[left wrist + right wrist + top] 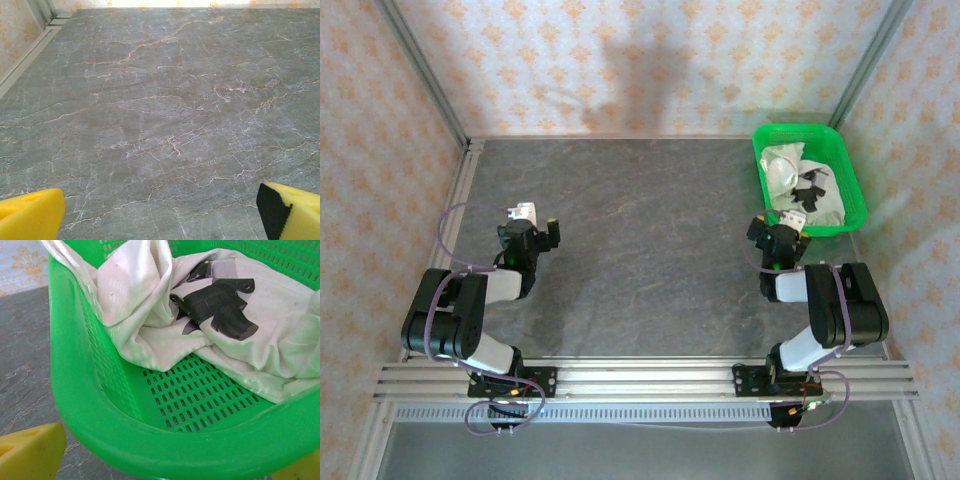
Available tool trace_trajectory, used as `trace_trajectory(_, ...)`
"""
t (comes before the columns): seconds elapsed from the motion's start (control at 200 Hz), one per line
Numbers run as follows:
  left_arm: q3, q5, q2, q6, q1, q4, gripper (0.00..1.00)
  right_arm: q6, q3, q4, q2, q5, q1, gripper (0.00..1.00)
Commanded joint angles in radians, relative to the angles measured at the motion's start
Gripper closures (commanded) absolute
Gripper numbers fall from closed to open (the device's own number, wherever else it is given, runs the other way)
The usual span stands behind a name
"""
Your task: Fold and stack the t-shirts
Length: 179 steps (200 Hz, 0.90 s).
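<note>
White t-shirt (150,305) crumpled in green basket (75,390); right end effector (788,222) spread wide at its rim, left end effector (530,216) likewise over desk (650,250). Best pinch a thick fold, lift clear.

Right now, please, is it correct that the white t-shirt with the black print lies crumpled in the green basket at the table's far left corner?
Not quite: the top external view shows the green basket at the far right corner; the t-shirt does lie crumpled in it.

Glossy plastic basket (100,440) — matt cloth t-shirt (135,290) (faint sheen).
</note>
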Motion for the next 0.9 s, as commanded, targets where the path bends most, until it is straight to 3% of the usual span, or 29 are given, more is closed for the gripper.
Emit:
trace_trajectory(0.0, 0.005, -0.017, -0.001, 0.005, 0.003, 0.032, 0.0, -0.025, 0.018, 0.021, 0.003, -0.018, 0.008, 0.01)
trace_trajectory(0.035, 0.008, -0.006, -0.011, 0.009, 0.002, 0.019, 0.0, -0.039, -0.003, 0.054, -0.019, -0.051, 0.011, 0.01)
trace_trajectory(0.09, 0.087, 0.014, -0.067, 0.023, -0.003, -0.174, 0.0, -0.058, -0.019, 0.005, -0.095, -0.049, 0.023, 0.01)
trace_trajectory(0.14, 0.171, 0.006, -0.108, 0.023, -0.014, -0.338, 0.0, -0.059, 0.008, -0.185, -0.228, 0.011, 0.036, 0.01)
trace_trajectory(0.21, 0.215, 0.026, -0.174, 0.016, -0.031, -0.423, 0.0, -0.012, 0.073, -0.503, -0.379, 0.036, 0.036, 0.01)
trace_trajectory(0.355, 0.294, 0.002, -0.296, -0.069, -0.1, -0.619, 0.0, 0.032, 0.139, -0.887, -0.613, -0.095, 0.038, 0.01)
trace_trajectory(0.49, 0.338, 0.033, -0.366, -0.174, -0.125, -0.72, 0.0, 0.074, 0.228, -1.15, -0.722, -0.198, 0.038, 0.01)
trace_trajectory(0.676, 0.58, 0.171, -0.302, -0.318, -0.13, -1.039, 0.0, 0.243, 0.464, -1.436, -0.637, -0.333, 0.021, 0.01)
trace_trajectory(0.751, 0.721, 0.256, -0.222, -0.359, -0.131, -1.166, 0.0, 0.293, 0.61, -1.528, -0.51, -0.436, -0.012, 0.01)
trace_trajectory(0.891, 0.928, 0.359, -0.089, -0.389, -0.175, -1.313, 0.0, 0.345, 0.878, -1.668, -0.281, -0.477, -0.073, 0.0)
